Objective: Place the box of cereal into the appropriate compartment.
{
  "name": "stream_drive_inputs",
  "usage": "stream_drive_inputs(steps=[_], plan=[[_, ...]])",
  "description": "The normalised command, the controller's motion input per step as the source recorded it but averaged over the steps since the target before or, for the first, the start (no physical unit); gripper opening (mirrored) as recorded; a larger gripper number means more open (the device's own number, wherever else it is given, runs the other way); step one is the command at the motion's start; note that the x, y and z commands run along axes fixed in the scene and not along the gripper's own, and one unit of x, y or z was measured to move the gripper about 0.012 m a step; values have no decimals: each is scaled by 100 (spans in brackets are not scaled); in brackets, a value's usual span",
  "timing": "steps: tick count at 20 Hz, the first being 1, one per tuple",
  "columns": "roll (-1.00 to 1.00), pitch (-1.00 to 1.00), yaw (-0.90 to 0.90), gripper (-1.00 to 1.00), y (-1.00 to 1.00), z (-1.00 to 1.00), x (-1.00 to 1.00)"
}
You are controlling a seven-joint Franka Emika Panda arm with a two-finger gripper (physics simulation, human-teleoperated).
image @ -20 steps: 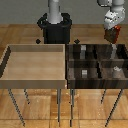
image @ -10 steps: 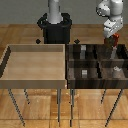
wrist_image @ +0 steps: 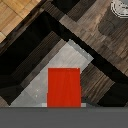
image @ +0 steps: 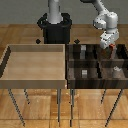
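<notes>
Gripper [image: 107, 45]: clamped on the box of cereal [wrist_image: 64, 87], now lower than a second ago and nearer the bin. Appropriate compartment [image: 109, 53]: directly beneath, its pale grey block [wrist_image: 57, 70] under the box. Status: descent underway; release pending.

Wood-plank floor [image: 20, 35] all around me, warm brown, evenly lit with no hard shadows. A big light-wood tray [image: 34, 80] sits on the exterior view's left, propped on thin metal legs [image: 60, 105]. Behind it stands a black pedestal [image: 55, 31]; a wall but no windows visible.
</notes>
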Motion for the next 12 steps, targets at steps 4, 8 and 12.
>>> stream_drive_inputs(steps=[4, 8, 12], plan=[[0, 0, 0, 100, 0, 0, 0], [0, 0, 0, 100, 0, 0, 0], [0, 0, 0, 100, 0, 0, 0]])
